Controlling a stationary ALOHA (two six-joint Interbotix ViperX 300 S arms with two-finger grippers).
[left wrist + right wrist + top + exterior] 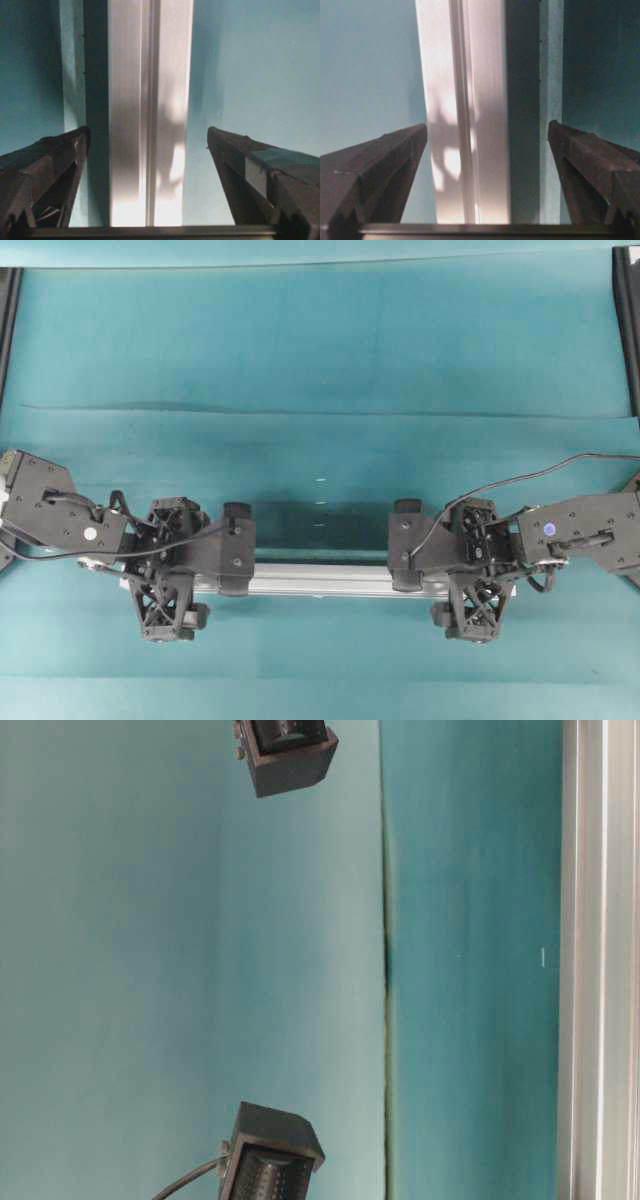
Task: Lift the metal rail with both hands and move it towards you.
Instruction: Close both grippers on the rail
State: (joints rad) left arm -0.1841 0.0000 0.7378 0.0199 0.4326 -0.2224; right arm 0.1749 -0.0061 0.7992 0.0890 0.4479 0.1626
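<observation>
Although the overhead view alone shows the whole metal rail lying across the lower middle of the frame, with the left gripper and right gripper over it near either end, it hides the jaw gaps; the table-level view gives only a silver strip at the right edge. Both wrist views show jaws spread wide, straddling the rail and closed on nothing; it looks stiff, smooth, probably slippery, best clamped across its grooved sides near both ends.

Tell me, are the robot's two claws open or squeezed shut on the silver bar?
Both open. The left gripper and right gripper each straddle the metal rail, with teal table showing between fingers and rail.
</observation>
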